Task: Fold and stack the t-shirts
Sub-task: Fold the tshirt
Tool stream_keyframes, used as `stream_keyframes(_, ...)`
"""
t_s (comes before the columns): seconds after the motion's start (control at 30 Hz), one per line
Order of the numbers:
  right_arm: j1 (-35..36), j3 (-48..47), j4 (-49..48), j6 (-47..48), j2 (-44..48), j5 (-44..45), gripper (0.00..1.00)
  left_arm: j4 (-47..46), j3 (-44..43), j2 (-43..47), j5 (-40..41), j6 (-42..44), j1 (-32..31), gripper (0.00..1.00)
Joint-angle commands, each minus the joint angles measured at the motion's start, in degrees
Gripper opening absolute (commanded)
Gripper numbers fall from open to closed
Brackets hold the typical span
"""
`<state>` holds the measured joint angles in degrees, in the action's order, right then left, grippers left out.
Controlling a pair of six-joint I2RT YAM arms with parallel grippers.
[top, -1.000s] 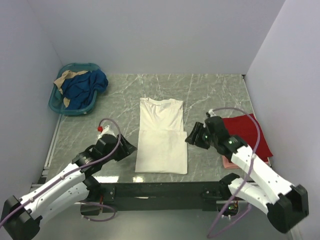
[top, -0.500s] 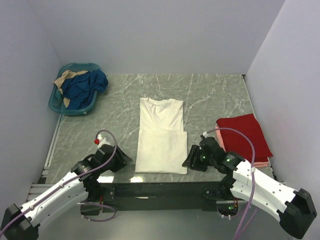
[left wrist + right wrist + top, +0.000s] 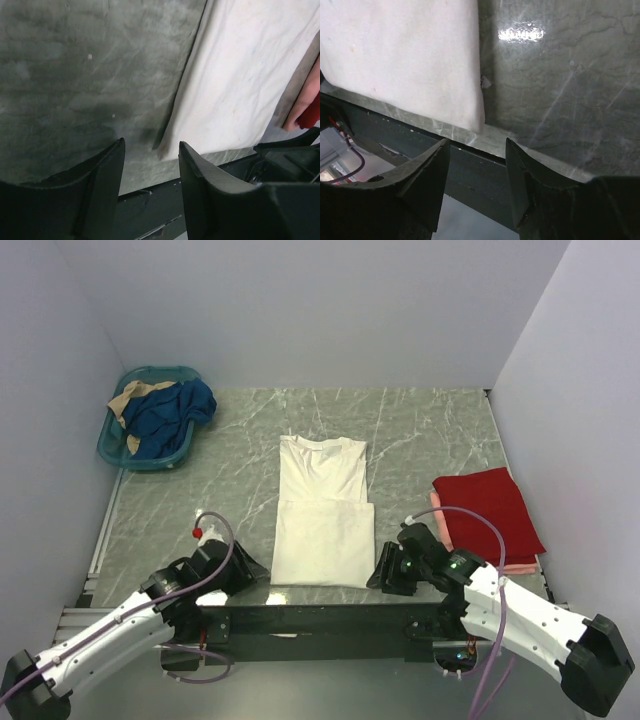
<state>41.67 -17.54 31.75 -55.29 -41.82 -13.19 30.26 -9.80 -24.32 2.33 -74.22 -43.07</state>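
A cream-white t-shirt [image 3: 322, 512] lies flat mid-table, sleeves folded in, neck at the far end. Its near left corner [image 3: 167, 147] shows just beyond my left gripper [image 3: 150, 147], which is open and empty. My left gripper [image 3: 250, 570] sits low beside that corner. My right gripper [image 3: 380, 575] is open and empty at the near right corner [image 3: 479, 120], with the corner just ahead of its fingers [image 3: 427, 170]. A folded red t-shirt [image 3: 488, 512] lies on a pink one [image 3: 500, 565] at the right.
A teal basket [image 3: 152, 420] holding blue and tan clothes stands at the far left corner. The table's near edge and the black rail [image 3: 320, 618] run right under both grippers. Walls enclose the table on three sides.
Both arms have drawn back toward the near edge and lowered: the left gripper from beside the shirt's left side, the right from its right side, down to the near corners.
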Motion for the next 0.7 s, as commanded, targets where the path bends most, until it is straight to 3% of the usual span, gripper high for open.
stream_keyframes(0.0,0.43,0.93,-2.04,-1.14,1.22,-0.26,0.55,-2.13,0.05,-1.43,0.30,-1.98,-2.54,0.53)
stream_keyframes(0.4,0.43,2.25,-3.01,-2.19,1.66,-0.44,0.55,-7.32,0.31,-9.60,3.82,-5.67,-10.45,0.54)
stream_keyframes(0.67,0.43,2.16,-4.85,-2.72,0.08,-0.17,0.54,-10.75,1.63,-11.98,4.09,-6.38,-11.86,0.54)
